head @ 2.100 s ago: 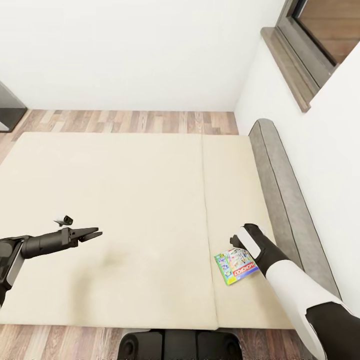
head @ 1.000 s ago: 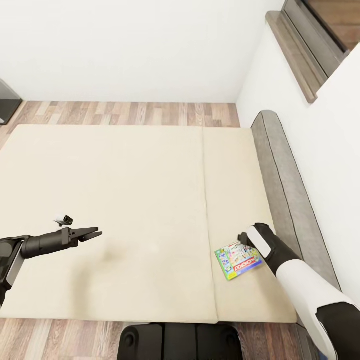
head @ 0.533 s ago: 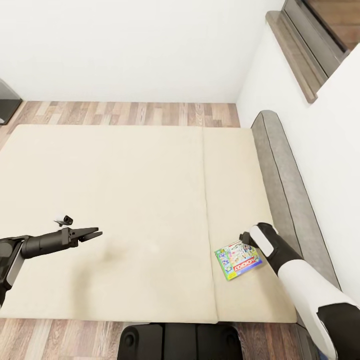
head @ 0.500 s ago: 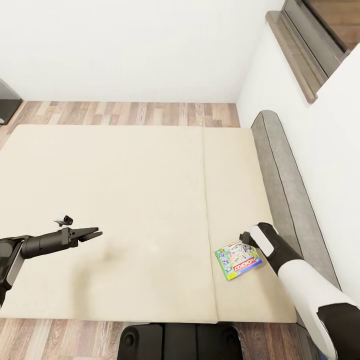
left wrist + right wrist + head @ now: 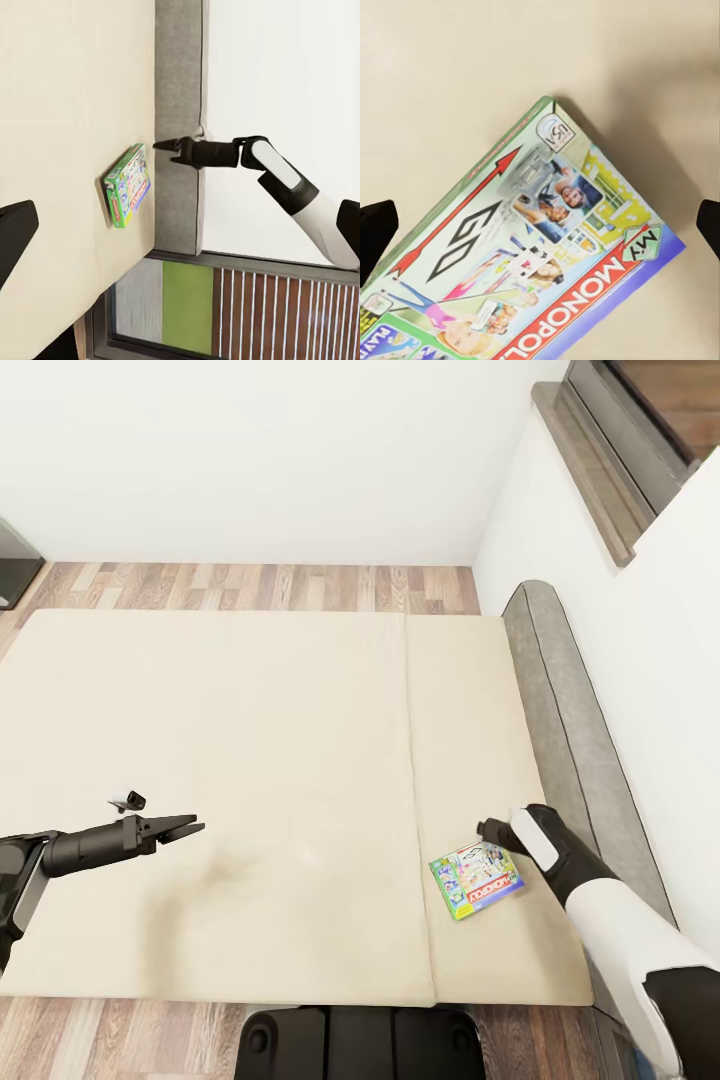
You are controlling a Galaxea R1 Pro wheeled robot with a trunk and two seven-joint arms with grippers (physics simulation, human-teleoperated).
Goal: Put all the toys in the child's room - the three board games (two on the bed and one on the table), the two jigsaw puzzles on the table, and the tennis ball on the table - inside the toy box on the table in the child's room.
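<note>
A white-green-blue board game (image 5: 477, 881) with a red stripe lies flat on the beige bed (image 5: 250, 740), near the mattress's front right corner. My right gripper (image 5: 488, 827) hovers just above the box's far edge, open, with nothing between its fingers. In the right wrist view the game (image 5: 532, 285) lies under the gripper, with one dark fingertip (image 5: 375, 232) at each side. The left wrist view shows the same game (image 5: 127, 186) and the right gripper (image 5: 161, 145) beside the grey headboard. My left gripper (image 5: 195, 825) hangs open and empty over the mattress's left part.
The grey headboard (image 5: 570, 740) runs along the bed's right side against a white wall. A window sill (image 5: 590, 460) is at the upper right. Wood floor (image 5: 250, 588) lies beyond the bed, with a dark cabinet (image 5: 15, 570) at far left. My base (image 5: 360, 1045) is at the bed's front edge.
The camera shifted slightly early on. My right gripper has drawn a little to the right, toward the headboard, above the game's edge. The game and the left arm have not moved.
</note>
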